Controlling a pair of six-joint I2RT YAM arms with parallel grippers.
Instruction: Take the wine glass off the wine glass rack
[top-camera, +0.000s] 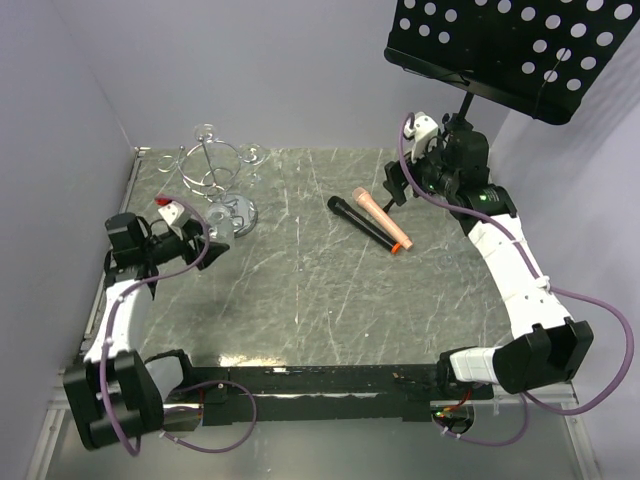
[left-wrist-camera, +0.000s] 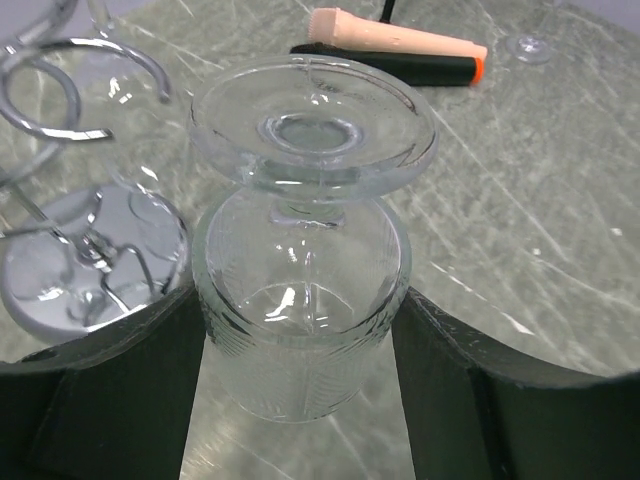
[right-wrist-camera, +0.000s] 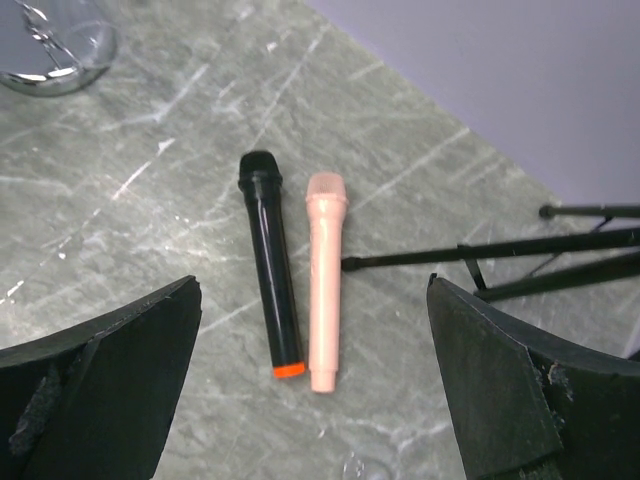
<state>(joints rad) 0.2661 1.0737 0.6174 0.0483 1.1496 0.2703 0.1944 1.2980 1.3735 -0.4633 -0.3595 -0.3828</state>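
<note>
The chrome wine glass rack (top-camera: 213, 165) stands at the back left on its round mirror base (top-camera: 236, 211). Its curled arms (left-wrist-camera: 60, 95) and base (left-wrist-camera: 80, 270) show at the left of the left wrist view. My left gripper (top-camera: 208, 240) is shut on the bowl of a clear wine glass (left-wrist-camera: 300, 300), one finger (left-wrist-camera: 150, 380) on each side. The glass's foot (left-wrist-camera: 313, 130) points away from the gripper, just right of the rack's loops and apart from them. My right gripper (top-camera: 395, 185) is open and empty above the microphones, its fingers (right-wrist-camera: 110, 360) wide apart.
A black microphone (top-camera: 365, 228) and a peach one (top-camera: 382, 218) lie side by side mid-table, also in the right wrist view (right-wrist-camera: 270, 270). A black music stand (top-camera: 520, 50) rises at the back right, its legs (right-wrist-camera: 500, 250) on the table. Other glasses hang on the rack.
</note>
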